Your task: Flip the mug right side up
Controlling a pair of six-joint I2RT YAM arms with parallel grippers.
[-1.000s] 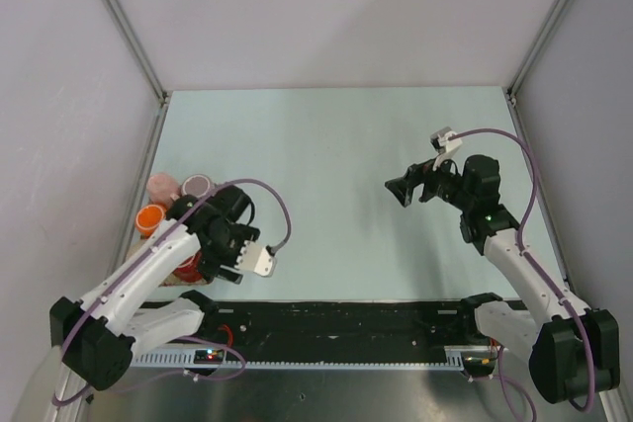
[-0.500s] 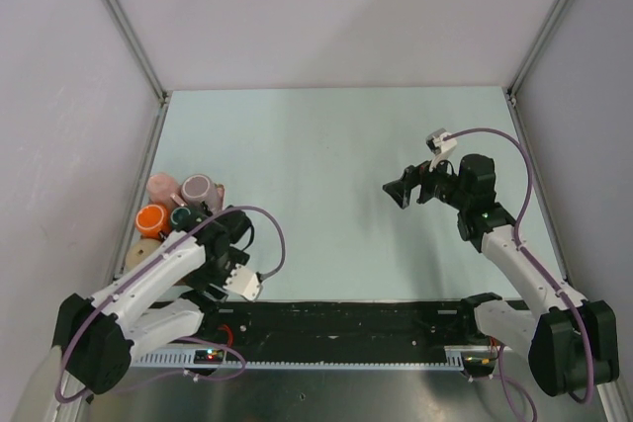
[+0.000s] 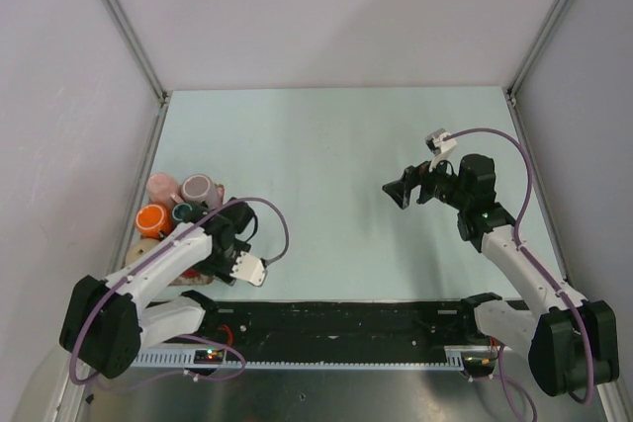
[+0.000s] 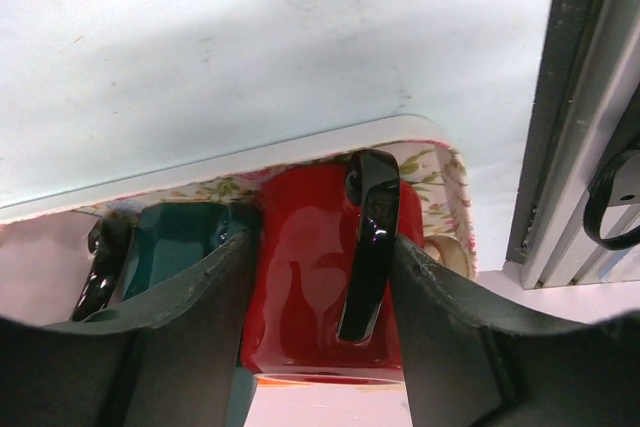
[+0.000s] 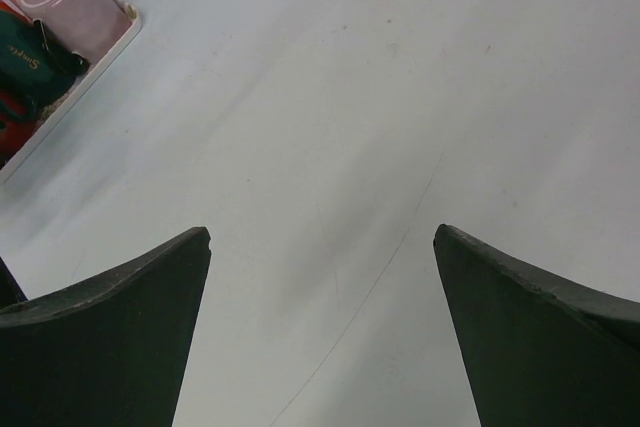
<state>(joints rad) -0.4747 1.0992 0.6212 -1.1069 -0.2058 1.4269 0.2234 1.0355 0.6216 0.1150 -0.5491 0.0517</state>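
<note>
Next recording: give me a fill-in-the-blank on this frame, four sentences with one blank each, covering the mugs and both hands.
1. Between the fingers of the left hand sits a mug whose colour is ___.
2. Its handle is glossy and ___ in colour.
3. The tray under it has a ___ pattern.
4. The right hand, over the table, is open and holds ___.

Missing words: red; black; floral; nothing
</note>
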